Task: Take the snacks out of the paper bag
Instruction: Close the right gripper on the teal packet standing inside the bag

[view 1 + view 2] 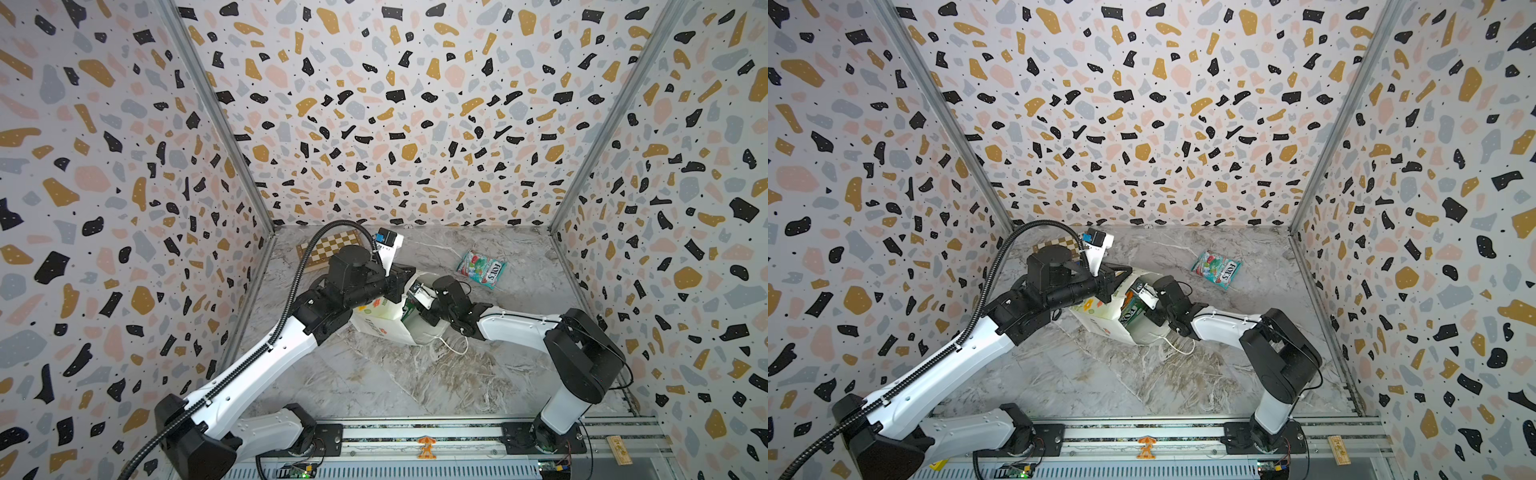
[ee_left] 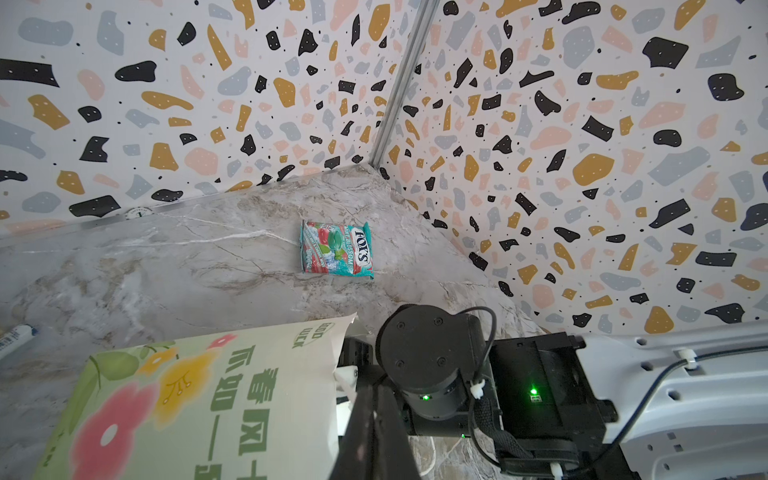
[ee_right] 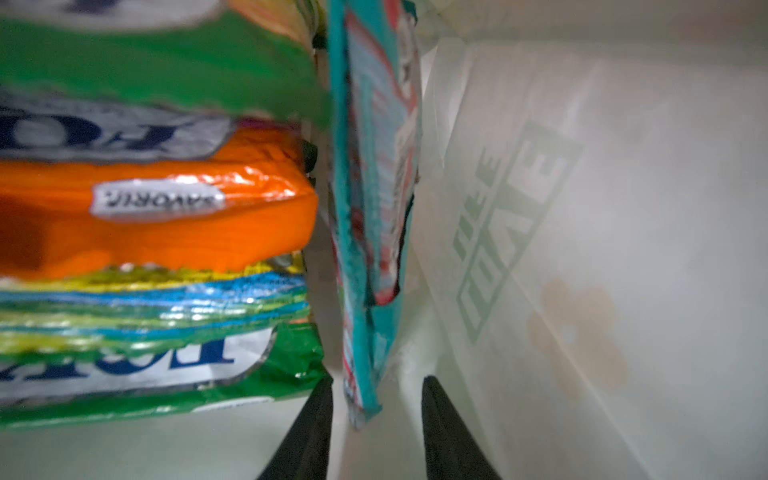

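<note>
The left hand is pinched shut on the rim of the paper bag, which lies on the surface. Inside, the right hand narrowly straddles a teal FOX'S packet without touching it; gripping only that glossy edge risks slippage.

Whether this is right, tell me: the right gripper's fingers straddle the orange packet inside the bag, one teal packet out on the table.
Wrong packet. The right wrist view shows the right gripper straddling the teal packet; the orange packet lies stacked beside it. Rest holds.
</note>
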